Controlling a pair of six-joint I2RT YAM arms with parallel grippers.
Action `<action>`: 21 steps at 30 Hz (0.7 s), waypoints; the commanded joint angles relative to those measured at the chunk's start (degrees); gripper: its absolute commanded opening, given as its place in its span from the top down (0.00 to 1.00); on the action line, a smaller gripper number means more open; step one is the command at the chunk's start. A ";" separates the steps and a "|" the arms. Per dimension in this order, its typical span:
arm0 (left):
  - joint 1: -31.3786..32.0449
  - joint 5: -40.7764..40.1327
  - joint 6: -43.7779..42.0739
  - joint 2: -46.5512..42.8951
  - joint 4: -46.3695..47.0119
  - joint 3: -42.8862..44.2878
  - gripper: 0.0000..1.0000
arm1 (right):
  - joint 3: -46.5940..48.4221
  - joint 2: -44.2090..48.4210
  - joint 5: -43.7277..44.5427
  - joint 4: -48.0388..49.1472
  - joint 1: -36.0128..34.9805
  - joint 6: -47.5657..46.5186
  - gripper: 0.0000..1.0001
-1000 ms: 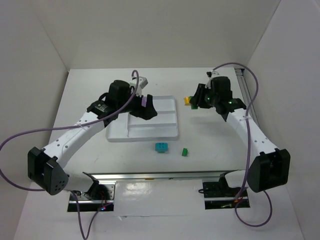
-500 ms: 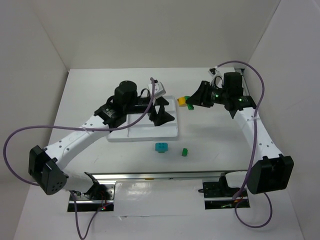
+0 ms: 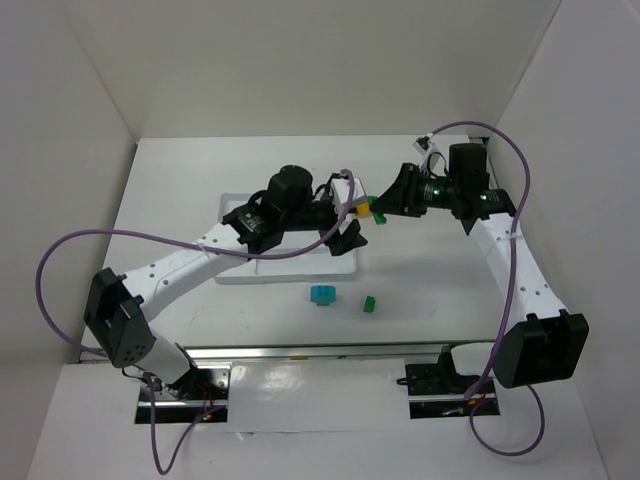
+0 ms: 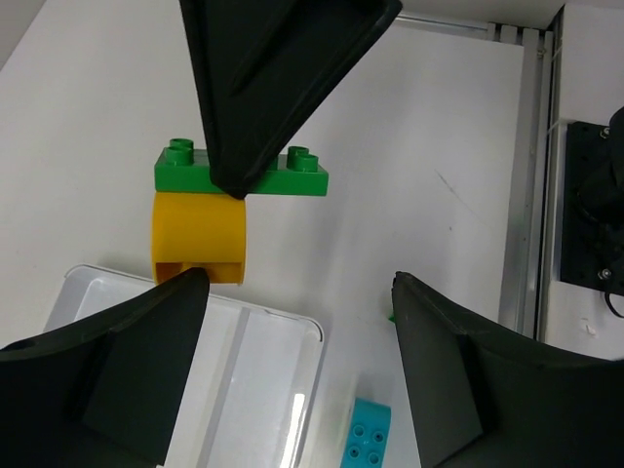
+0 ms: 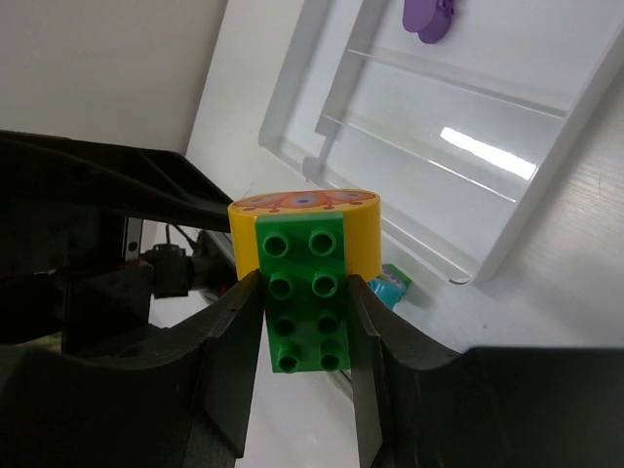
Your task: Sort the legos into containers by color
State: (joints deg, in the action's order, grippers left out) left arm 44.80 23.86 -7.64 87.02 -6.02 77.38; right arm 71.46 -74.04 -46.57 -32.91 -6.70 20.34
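Right gripper (image 5: 304,292) clamps one flat green plastic brick (image 5: 302,255) joined to one yellow rounded block (image 5: 363,239). Left gripper (image 4: 297,276) gapes wide.

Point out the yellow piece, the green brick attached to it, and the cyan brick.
yellow piece (image 4: 200,237): left wrist view, on its curved side.
green brick (image 5: 304,292): right wrist view, middle of its studded face.
cyan brick (image 3: 322,295): top external view, centre of its top.
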 commanded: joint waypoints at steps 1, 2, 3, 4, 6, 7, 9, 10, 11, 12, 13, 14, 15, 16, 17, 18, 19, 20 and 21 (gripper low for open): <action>0.12 -1.80 -2.20 0.60 1.45 1.80 0.12 | 1.66 1.35 -2.83 -1.02 0.28 -0.30 0.72; 0.12 -1.80 -2.20 0.60 1.45 1.80 0.12 | 1.66 1.35 -3.35 -1.02 0.28 -0.30 0.72; 0.12 -1.80 -2.20 1.13 2.06 1.80 0.13 | 1.66 1.35 -3.36 -1.02 -0.24 -0.30 0.72; 0.12 -1.80 -2.20 1.13 2.07 1.80 0.13 | 1.66 1.35 -3.36 -1.02 -0.24 -0.30 0.72; 0.12 -3.72 -2.20 1.92 2.07 2.94 0.14 | 1.66 1.35 -3.96 -1.55 -0.24 -0.83 0.72; 0.12 -4.69 -2.20 2.71 1.54 2.95 0.14 | 1.66 1.35 -3.97 -1.55 -0.77 -0.83 0.72; 0.12 -6.80 -3.00 2.71 2.06 2.95 0.14 | 2.19 1.35 -3.27 -2.16 -0.77 -1.52 0.72; 0.12 -7.68 -3.00 2.71 2.07 2.25 0.12 | 2.19 1.35 -3.27 -2.86 -0.77 -1.53 0.72; 0.12 -8.90 -3.00 2.71 3.55 2.24 0.11 | 2.19 1.35 -3.27 -2.87 -0.77 -2.05 0.72; 0.12 -8.92 -3.00 2.10 4.08 1.46 0.09 | 2.19 1.35 -3.27 -2.87 -0.77 -2.06 0.71; 0.12 -8.92 -2.47 2.10 4.09 1.45 0.08 | 2.19 1.88 -3.27 -2.87 -0.77 -2.06 0.71; 0.12 -8.92 -2.47 2.10 4.09 1.45 0.07 | 2.19 1.88 -3.27 -2.87 -0.77 -2.06 0.71; 0.12 -9.96 -2.47 2.71 4.09 1.45 0.06 | 2.19 1.88 -3.27 -2.87 -1.29 -2.06 0.71; 0.12 -9.97 -2.47 2.71 4.09 1.98 0.06 | 2.19 1.88 -3.27 -2.87 -1.30 -2.06 0.71; 0.12 -10.84 -2.47 2.71 4.09 1.98 0.05 | 2.19 1.88 -3.27 -3.91 -1.30 -2.67 0.71; 0.12 -11.37 -2.47 2.71 4.61 1.46 0.05 | 2.19 1.88 -2.66 -4.44 -1.30 -3.37 0.71; 0.12 -11.38 -2.47 2.19 4.62 1.45 0.05 | 2.19 1.88 -2.65 -4.45 -1.30 -3.37 0.71; 0.12 -11.38 -2.47 1.58 5.31 0.67 0.05 | 2.19 1.88 -2.65 -4.45 -1.30 -3.37 0.71; 0.12 -11.38 -2.47 1.57 5.32 0.66 0.05 | 2.19 1.88 -2.65 -4.97 -1.30 -3.37 0.71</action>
State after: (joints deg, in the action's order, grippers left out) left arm 44.80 13.69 -9.02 89.56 -4.36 78.28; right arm 71.46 -74.04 -47.90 -35.79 -7.53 18.20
